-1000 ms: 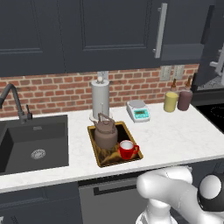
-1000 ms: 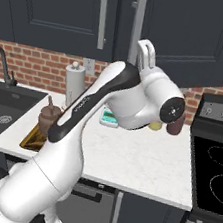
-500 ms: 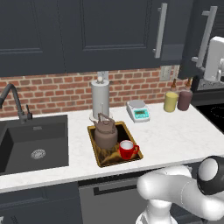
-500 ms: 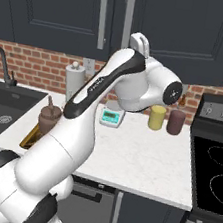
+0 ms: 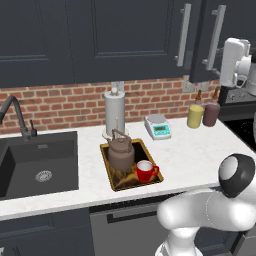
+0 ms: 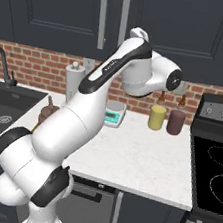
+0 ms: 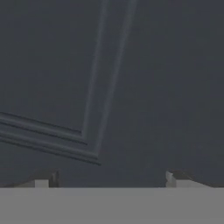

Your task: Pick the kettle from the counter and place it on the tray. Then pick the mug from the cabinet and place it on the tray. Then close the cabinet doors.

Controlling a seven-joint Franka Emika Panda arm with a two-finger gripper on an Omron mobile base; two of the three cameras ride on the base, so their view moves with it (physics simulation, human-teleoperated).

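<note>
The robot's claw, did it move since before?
Yes. In the left base view the claw has swung left, from the picture's right edge to the cabinet door, by its silver handle.

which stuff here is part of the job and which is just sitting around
Job:
kettle, on the tray
mug, on the tray
tray
cabinet doors, right one ajar
gripper, open, facing a door panel

Lying about:
paper towel roll
scale
yellow bottle
brown bottle
sink
faucet
stove
</note>
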